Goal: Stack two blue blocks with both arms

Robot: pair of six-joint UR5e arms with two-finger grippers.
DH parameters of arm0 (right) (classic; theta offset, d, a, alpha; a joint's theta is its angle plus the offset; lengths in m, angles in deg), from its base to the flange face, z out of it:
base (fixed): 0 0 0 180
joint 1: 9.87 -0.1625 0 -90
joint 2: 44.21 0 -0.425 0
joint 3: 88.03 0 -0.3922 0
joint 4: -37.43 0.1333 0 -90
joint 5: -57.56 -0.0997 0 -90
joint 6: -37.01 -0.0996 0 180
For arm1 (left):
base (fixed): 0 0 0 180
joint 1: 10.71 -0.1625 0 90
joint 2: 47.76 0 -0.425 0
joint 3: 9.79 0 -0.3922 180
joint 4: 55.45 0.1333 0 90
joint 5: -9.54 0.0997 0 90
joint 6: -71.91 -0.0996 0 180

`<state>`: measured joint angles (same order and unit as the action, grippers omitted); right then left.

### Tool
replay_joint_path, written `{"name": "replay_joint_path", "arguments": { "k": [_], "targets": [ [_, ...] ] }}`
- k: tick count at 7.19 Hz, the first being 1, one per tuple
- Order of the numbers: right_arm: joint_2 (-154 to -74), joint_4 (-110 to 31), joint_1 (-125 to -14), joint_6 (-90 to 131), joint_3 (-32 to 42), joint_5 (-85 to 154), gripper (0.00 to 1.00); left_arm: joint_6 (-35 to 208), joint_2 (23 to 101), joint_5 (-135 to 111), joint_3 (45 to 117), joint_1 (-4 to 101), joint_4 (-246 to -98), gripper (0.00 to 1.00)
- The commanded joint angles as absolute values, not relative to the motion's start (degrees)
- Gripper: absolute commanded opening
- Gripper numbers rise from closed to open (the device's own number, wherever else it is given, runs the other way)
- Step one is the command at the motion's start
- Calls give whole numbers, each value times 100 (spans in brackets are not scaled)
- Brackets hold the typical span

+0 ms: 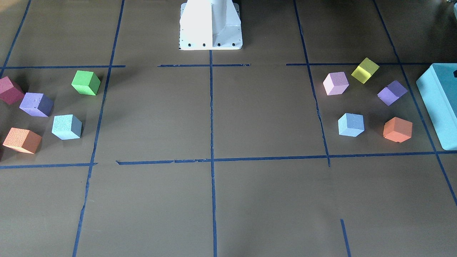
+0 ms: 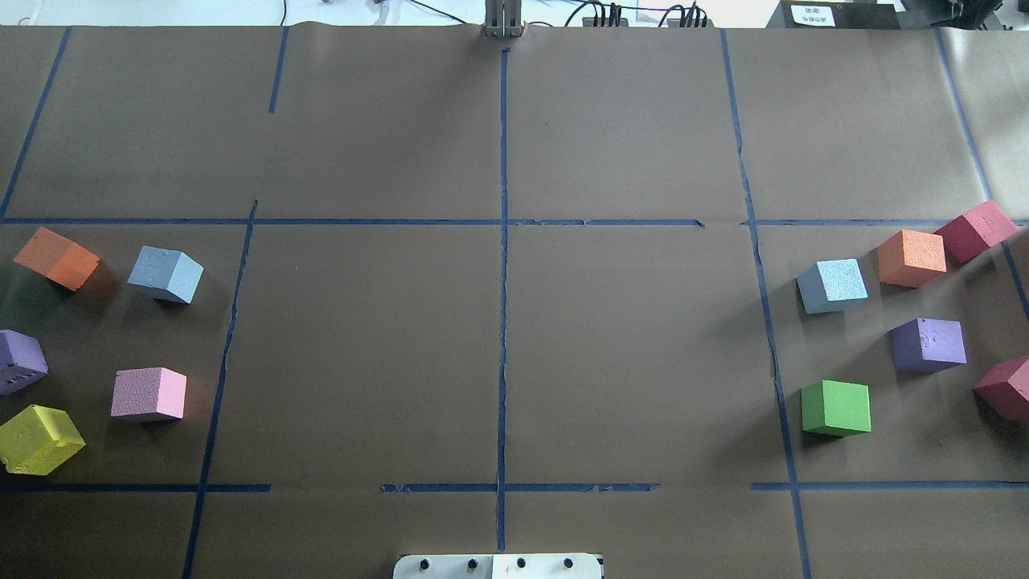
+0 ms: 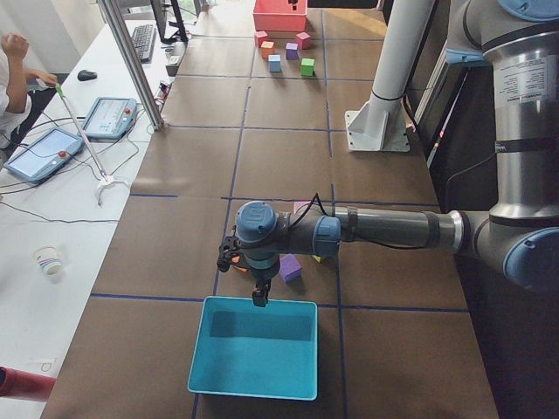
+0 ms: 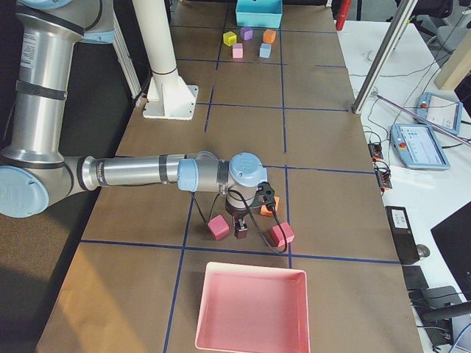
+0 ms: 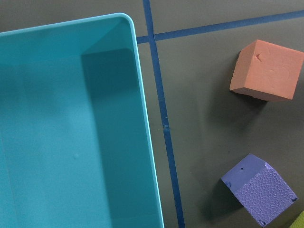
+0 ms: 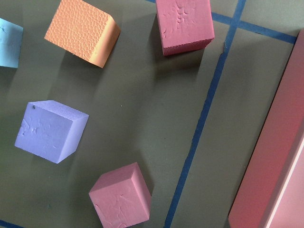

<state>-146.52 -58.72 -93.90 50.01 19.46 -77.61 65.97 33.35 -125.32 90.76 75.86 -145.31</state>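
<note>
2 blue blocks sit well apart on the bench, 1 near each arm.
The left block lies past an orange cube, inward of the left arm, which hangs over the teal box. The right block lies likewise inward of the right arm. For both arms' jaws, wide or narrow cannot be told.
</note>
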Motion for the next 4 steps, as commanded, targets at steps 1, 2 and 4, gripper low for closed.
{"name": "replay_joint_path", "arguments": {
  "k": [1, 2, 4],
  "targets": [
    [-14643, -5872, -9390, 5002, 1946, -7761, 100, 6593, 3337, -12537, 9084, 7586, -14545, 100],
    [-14625, -5855, -9381, 4993, 2007, -7761, 100, 6593, 3337, -12537, 9084, 7586, -14537, 100],
    [-14389, -4867, -9085, 3930, 2007, -7848, 100, 6593, 3337, -12546, 9084, 7577, -14536, 100]
  ]
}}
